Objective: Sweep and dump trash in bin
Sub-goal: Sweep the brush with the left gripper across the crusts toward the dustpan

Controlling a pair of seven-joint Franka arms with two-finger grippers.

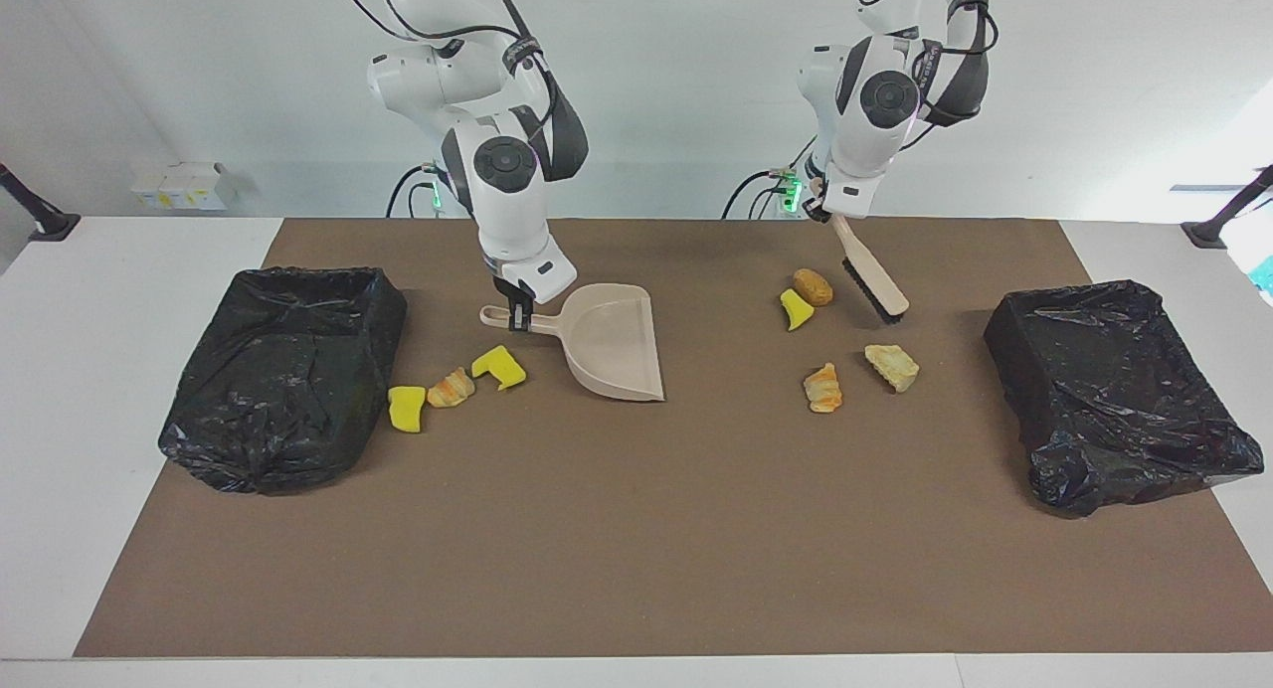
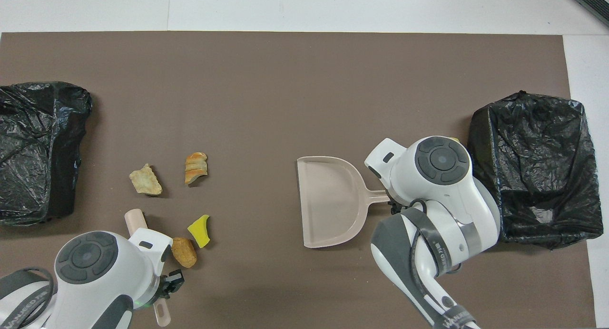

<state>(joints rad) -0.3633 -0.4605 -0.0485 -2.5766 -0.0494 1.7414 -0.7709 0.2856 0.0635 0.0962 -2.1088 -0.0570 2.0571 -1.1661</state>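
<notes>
My left gripper [image 1: 824, 209] is shut on the handle of a tan brush [image 1: 874, 276], which slants down beside a brown lump [image 1: 814, 286] and a yellow chunk [image 1: 795, 309] of trash. An orange piece [image 1: 822, 387] and a tan piece [image 1: 892, 366] lie farther from the robots. My right gripper [image 1: 517, 316] is shut on the handle of the beige dustpan [image 1: 612, 345], whose mouth faces the left arm's end. Three more trash pieces [image 1: 451, 388] lie between the dustpan and a black-lined bin [image 1: 283, 370]. In the overhead view my right arm hides them.
A second black-lined bin [image 1: 1114, 390] stands at the left arm's end of the brown mat [image 1: 636, 529]. Both bins show in the overhead view too, one [image 2: 38, 148] near the brush [image 2: 134, 220] and one [image 2: 537, 167] near the dustpan [image 2: 330, 200].
</notes>
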